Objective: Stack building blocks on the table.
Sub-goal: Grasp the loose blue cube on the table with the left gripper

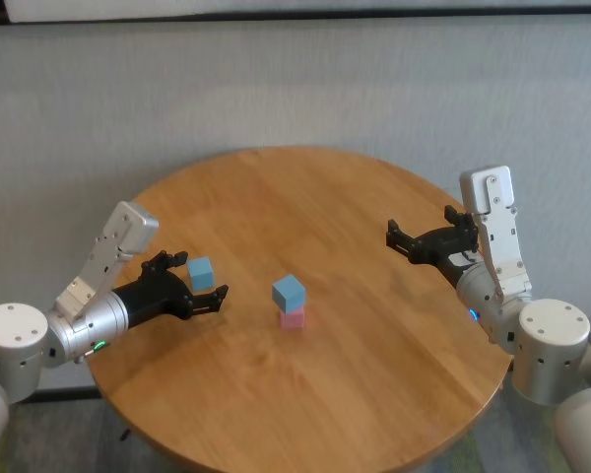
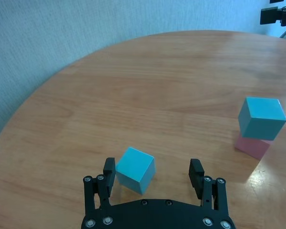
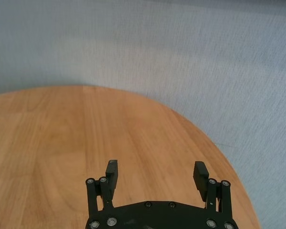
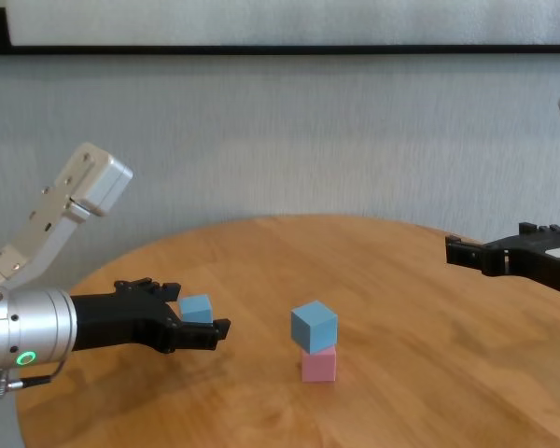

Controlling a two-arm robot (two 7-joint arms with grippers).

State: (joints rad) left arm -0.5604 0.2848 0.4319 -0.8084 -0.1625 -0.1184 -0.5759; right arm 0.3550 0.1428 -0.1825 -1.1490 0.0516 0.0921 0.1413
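A light blue cube [image 1: 289, 292] sits askew on top of a pink cube [image 1: 293, 317] near the middle of the round wooden table [image 1: 355, 394]; the stack also shows in the chest view [image 4: 314, 326] and the left wrist view [image 2: 261, 117]. A second light blue cube [image 1: 200, 271] lies left of the stack. My left gripper [image 1: 203, 280] is open with its fingers on either side of this cube [image 2: 136, 169], which lies closer to one finger [image 2: 109, 171]. My right gripper [image 1: 402, 239] is open and empty, hovering over the table's right side [image 3: 155, 172].
A grey wall [image 1: 295, 89] stands behind the table. The table's curved edge runs close under both arms. Bare wood lies between the stack and the right gripper [image 4: 453, 250], which also shows far off in the left wrist view [image 2: 276, 14].
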